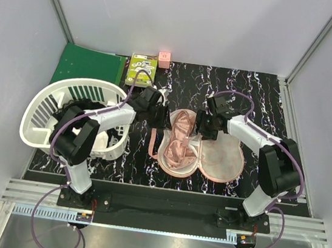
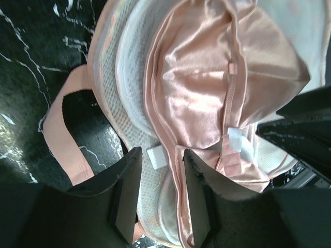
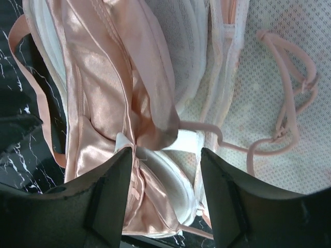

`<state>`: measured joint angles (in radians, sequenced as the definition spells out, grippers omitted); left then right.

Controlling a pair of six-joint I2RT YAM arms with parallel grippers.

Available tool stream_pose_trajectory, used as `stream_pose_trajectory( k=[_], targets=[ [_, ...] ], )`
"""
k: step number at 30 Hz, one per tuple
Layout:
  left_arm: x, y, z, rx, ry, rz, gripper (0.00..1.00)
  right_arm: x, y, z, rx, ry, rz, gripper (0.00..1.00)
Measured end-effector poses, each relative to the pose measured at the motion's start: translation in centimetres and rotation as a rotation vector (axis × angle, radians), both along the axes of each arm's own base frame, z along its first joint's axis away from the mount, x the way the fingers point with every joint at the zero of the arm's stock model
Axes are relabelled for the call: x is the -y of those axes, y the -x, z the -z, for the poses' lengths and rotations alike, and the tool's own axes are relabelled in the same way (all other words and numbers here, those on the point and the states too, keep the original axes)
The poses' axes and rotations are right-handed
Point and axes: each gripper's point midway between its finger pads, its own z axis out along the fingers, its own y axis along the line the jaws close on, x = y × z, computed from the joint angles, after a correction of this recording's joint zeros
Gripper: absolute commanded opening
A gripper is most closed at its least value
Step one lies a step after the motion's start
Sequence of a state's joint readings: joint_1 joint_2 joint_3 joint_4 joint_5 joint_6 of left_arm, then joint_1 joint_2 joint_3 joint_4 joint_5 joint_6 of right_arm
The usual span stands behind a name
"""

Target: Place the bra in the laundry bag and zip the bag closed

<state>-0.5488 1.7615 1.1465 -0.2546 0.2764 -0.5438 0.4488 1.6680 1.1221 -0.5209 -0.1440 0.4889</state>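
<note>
The laundry bag (image 1: pixel 225 162) lies open on the black marbled table, its two lobes side by side with the white mesh faces up. The salmon-pink bra (image 1: pixel 178 135) lies folded in the left lobe. My left gripper (image 1: pixel 158 116) is open just above the bag's far left rim. In the left wrist view its fingers (image 2: pixel 199 199) straddle the bra's edge (image 2: pixel 201 88) and the mesh rim (image 2: pixel 129 67). My right gripper (image 1: pixel 205 130) is open over the hinge between the lobes. In the right wrist view it hovers over the bra (image 3: pixel 98 93). Thin straps (image 3: pixel 289 77) lie on the right lobe's mesh (image 3: pixel 248 62).
A white slatted basket (image 1: pixel 38 116) with white and black clothes stands at the left, under my left arm. A green folder (image 1: pixel 91 65), a green-white box (image 1: pixel 142 69) and a small pink cube (image 1: pixel 164 56) sit at the back. The bag's pink loop (image 2: pixel 67 139) lies on the table.
</note>
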Motion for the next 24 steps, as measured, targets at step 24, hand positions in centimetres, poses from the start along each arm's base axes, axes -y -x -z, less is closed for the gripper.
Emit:
stream_pose_trajectory(
  k=[24],
  targets=[
    [2.9,6.2,3.8,-0.113,0.005,0.100,0.09,0.1,-2.7,1.3,0.005,0.008,-0.005,0.31]
  ],
)
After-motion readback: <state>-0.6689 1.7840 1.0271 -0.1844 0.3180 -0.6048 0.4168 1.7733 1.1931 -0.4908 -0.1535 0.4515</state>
